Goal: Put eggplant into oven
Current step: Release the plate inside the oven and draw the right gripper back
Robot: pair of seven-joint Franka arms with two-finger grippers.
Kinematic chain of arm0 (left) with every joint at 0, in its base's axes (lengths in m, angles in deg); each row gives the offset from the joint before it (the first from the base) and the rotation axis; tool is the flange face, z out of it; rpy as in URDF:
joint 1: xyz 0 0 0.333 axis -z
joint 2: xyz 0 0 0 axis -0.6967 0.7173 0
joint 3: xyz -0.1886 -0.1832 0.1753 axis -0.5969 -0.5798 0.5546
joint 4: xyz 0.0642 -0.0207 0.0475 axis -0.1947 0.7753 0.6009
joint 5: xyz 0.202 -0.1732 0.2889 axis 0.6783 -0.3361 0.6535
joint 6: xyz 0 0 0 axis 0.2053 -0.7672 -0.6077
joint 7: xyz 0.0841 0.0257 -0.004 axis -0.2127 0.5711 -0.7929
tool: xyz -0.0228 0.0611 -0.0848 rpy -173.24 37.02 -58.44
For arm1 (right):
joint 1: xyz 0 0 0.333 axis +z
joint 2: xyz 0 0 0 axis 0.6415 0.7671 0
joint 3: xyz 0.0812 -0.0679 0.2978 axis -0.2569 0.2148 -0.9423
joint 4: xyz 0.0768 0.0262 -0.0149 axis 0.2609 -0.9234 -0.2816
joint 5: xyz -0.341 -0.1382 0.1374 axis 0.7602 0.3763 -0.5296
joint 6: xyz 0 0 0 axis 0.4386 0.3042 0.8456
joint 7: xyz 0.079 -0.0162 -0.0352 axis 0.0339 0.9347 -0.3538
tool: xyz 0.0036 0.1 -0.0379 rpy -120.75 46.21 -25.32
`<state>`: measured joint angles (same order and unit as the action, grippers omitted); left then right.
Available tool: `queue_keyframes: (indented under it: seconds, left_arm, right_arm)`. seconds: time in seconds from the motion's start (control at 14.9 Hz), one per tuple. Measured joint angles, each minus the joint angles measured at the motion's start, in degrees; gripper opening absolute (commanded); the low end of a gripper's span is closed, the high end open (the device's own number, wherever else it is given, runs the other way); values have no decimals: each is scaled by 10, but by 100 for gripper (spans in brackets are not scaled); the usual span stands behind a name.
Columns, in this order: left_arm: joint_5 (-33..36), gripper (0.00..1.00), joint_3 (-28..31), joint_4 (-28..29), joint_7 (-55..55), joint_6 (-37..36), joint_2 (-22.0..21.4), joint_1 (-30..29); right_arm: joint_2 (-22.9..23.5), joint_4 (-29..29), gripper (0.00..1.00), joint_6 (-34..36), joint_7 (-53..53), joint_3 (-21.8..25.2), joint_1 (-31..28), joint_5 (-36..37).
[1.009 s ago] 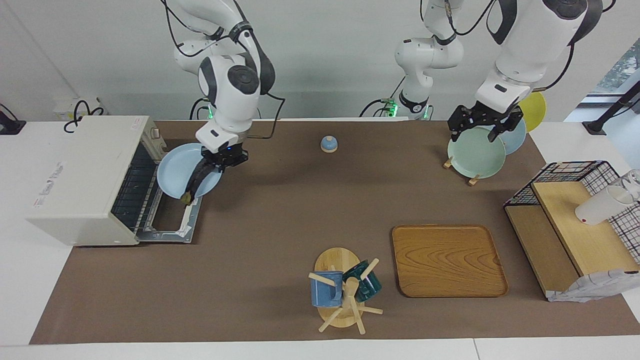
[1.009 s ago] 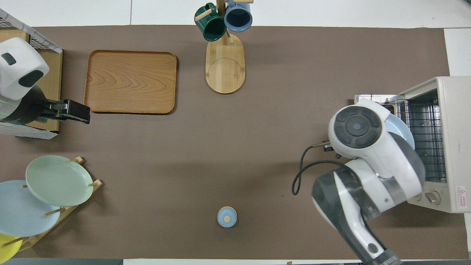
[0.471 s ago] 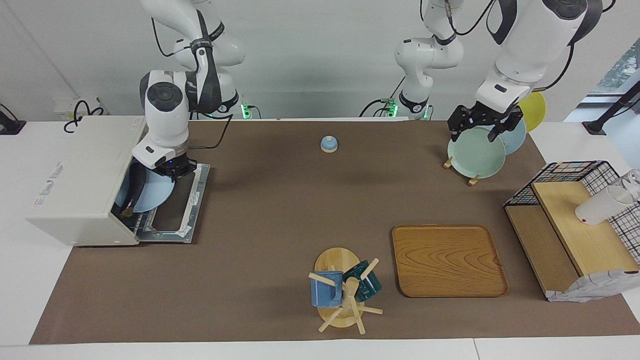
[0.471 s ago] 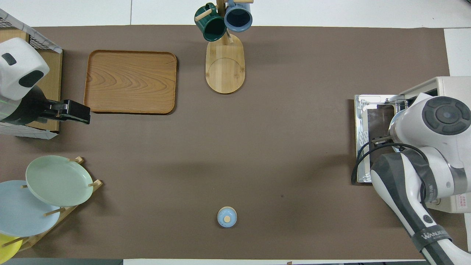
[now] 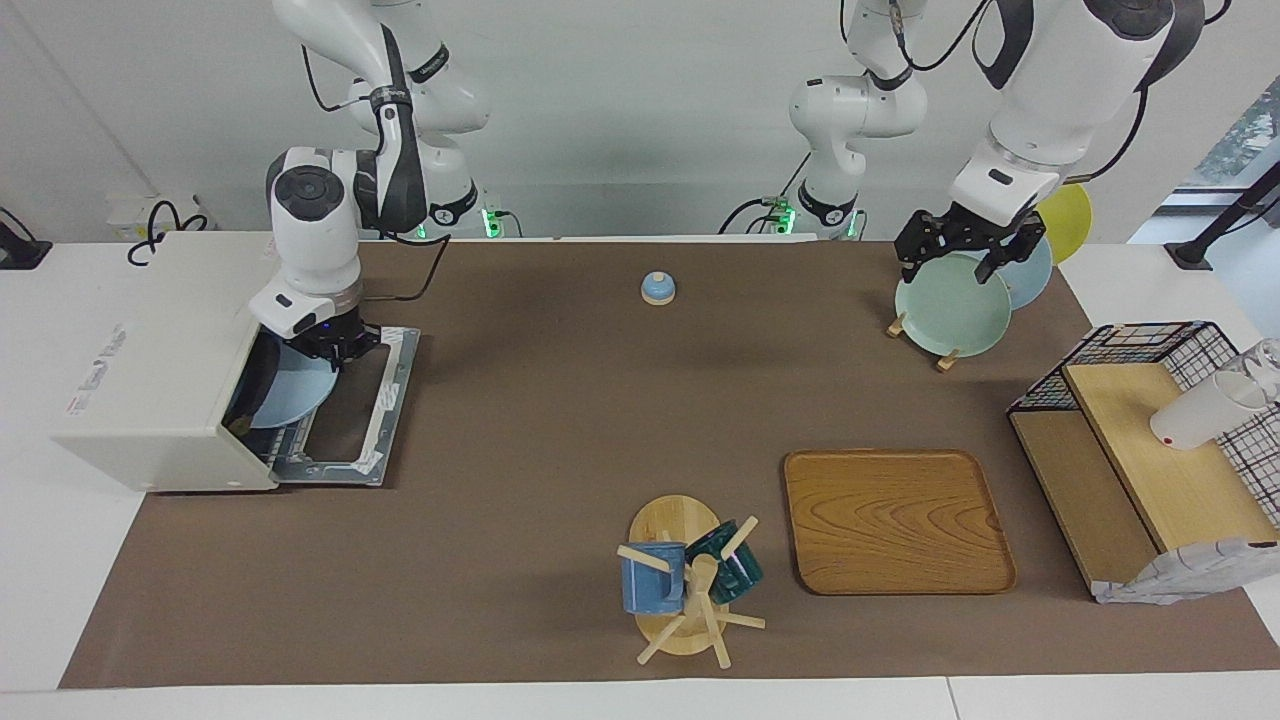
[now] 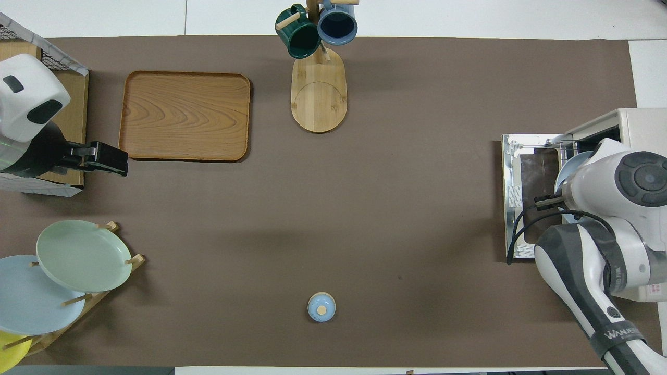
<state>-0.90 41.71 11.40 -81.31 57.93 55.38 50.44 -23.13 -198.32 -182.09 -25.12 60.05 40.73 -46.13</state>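
Observation:
The cream-white oven [image 5: 150, 360] stands at the right arm's end of the table, its door [image 5: 365, 400] folded down flat. My right gripper [image 5: 322, 350] is shut on the rim of a light blue plate [image 5: 295, 395] and holds it partly inside the oven's opening. The dark eggplant [image 5: 256, 385] lies on that plate, deep in the opening, its stem tip toward the oven's lower edge. In the overhead view the oven [image 6: 638, 125] and a bit of the plate [image 6: 570, 164] show, while the right arm hides the eggplant. My left gripper [image 5: 950, 262] waits, open, over the table between the tray and the plate rack.
A plate rack [image 5: 945, 350] with green, blue and yellow plates stands near the left arm's base. A small blue lid [image 5: 657, 288] lies between the arms. A wooden tray [image 5: 897, 520], a mug tree [image 5: 690, 585] and a wire shelf unit [image 5: 1150, 440] stand farther from the robots.
My right gripper carried the plate with the eggplant from over the open door into the oven's opening, then pushed it a little deeper. The left arm has not moved.

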Motion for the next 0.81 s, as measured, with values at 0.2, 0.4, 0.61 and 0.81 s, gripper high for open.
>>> queue_keyframes:
  seconds: [0.2, 0.4, 0.61, 0.81]
  left_arm:
    - [0, 100, 0, 0, 0, 0, 0, 0]
    - [0, 100, 0, 0, 0, -1, 0, 0]
    - [0, 100, 1, 0, 0, -2, 0, 0]
    - [0, 100, 1, 0, 0, -2, 0, 0]
  right_arm:
    - [-3, 4, 28, 9, -22, 0, 0, -14]
    - [-8, 39, 6, 48, -45, -3, 5, -65]
    - [-5, 54, 0, 28, -40, -8, 38, -97]
    - [31, 51, 0, -32, 11, -9, 67, -99]
